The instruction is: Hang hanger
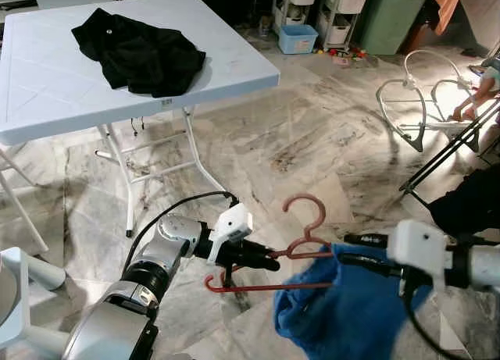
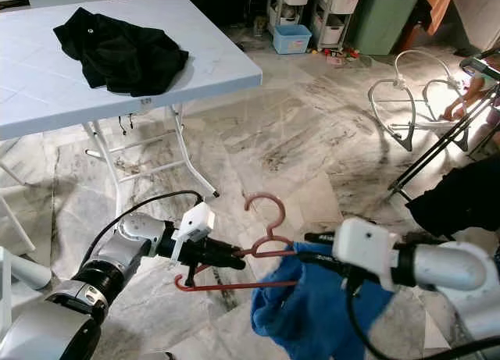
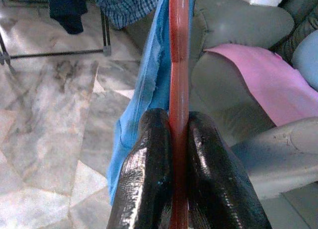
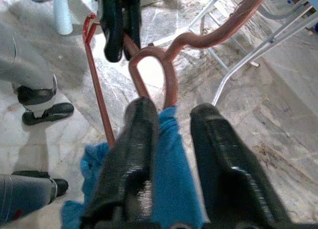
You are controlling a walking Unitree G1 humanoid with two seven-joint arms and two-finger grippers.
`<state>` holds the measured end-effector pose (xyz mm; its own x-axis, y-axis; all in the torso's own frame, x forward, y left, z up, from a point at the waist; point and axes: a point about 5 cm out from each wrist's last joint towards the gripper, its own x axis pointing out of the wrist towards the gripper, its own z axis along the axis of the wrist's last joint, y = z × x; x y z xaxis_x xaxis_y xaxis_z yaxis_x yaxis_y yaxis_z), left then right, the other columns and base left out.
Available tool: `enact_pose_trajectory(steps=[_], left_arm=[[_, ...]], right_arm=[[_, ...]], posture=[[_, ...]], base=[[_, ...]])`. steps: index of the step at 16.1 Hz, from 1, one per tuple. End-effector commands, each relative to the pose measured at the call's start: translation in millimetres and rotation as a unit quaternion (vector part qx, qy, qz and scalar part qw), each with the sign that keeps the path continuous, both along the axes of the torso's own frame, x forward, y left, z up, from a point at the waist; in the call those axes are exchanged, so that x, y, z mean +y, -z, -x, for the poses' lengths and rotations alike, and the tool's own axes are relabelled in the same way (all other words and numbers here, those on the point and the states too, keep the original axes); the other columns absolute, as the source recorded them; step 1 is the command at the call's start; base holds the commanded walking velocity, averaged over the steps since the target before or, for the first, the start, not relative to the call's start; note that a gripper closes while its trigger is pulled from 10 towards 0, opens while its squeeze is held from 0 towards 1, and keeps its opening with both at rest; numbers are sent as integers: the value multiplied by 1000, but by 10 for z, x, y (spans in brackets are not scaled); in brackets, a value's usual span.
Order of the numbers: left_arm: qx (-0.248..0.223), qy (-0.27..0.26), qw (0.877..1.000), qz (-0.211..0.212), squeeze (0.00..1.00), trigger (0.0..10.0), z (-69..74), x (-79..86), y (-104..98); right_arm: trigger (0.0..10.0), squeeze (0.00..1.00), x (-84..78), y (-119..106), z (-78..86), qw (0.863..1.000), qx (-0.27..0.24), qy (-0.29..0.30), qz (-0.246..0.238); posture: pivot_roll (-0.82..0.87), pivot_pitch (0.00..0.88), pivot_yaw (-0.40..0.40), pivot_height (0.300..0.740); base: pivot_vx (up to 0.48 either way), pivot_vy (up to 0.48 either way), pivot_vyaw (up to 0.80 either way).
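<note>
A: How did the left gripper stand?

B: Pinched tight. In the left wrist view its two black fingers pressed on either side of the red hanger, with the thin red bar running straight up between them and no gap showing.

A: And the right gripper?

B: Its fingers were parted a little, and between them ran the blue cloth where it draped over the hanger. They sat on either side of the fabric just below the hanger's neck. I could not tell from the pictures whether they actually pressed it.

A: Which way did the hanger lie?

B: Its long axis ran roughly level, from the robot's left to its right, held low over the marble floor between the two arms. The hook rose at the middle and curled over toward the robot's left. The left end of the bottom bar stuck out bare, below the left gripper; the right end was buried in the blue cloth, which hung down in a bunch.

A: What lay beyond?

B: A white folding table stood ahead on the left with a black garment heaped on top. On the far right stood a dark rack, and a person's hand was near it.
</note>
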<state>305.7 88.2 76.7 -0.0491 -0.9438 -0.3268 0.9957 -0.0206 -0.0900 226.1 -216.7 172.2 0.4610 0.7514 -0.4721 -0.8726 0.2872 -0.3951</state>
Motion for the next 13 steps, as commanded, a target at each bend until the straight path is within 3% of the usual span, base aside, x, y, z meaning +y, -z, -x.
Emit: enact_pose_trajectory(steps=[1,5,7,9,10,12,13], left_arm=[[-5,-2,1000,8,0,0,-13,-22,-28],[-3,-50,998,26,0,0,9,-11,44],[-20,-111,993,39,0,0,-17,-20,77],[-38,-180,981,53,0,0,-68,-31,82],[-52,-217,973,64,0,0,-111,-46,52],[-54,-232,968,78,0,0,-144,-72,10],[-47,-239,966,87,0,0,-176,-121,-33]], right_arm=[[10000,1000,-38,-98,-38,1000,-8,3,-5],[10000,1000,-164,-238,-203,998,-53,38,-4],[10000,1000,-213,-322,-310,992,-97,79,-5],[10000,1000,-260,-371,-411,978,-152,139,-12],[10000,1000,-264,-360,-443,966,-172,184,-47],[10000,1000,-216,-278,-426,959,-172,211,-73],[10000,1000,-157,-105,-440,943,-163,268,-111]], posture=[[38,92,-84,740],[46,98,-98,740],[46,98,-100,740],[44,96,-105,740],[46,95,-104,740],[45,95,-104,740],[46,94,-103,740]], base=[[0,0,0],[0,0,0],[0,0,0],[0,0,0],[0,0,0],[0,0,0],[0,0,0]])
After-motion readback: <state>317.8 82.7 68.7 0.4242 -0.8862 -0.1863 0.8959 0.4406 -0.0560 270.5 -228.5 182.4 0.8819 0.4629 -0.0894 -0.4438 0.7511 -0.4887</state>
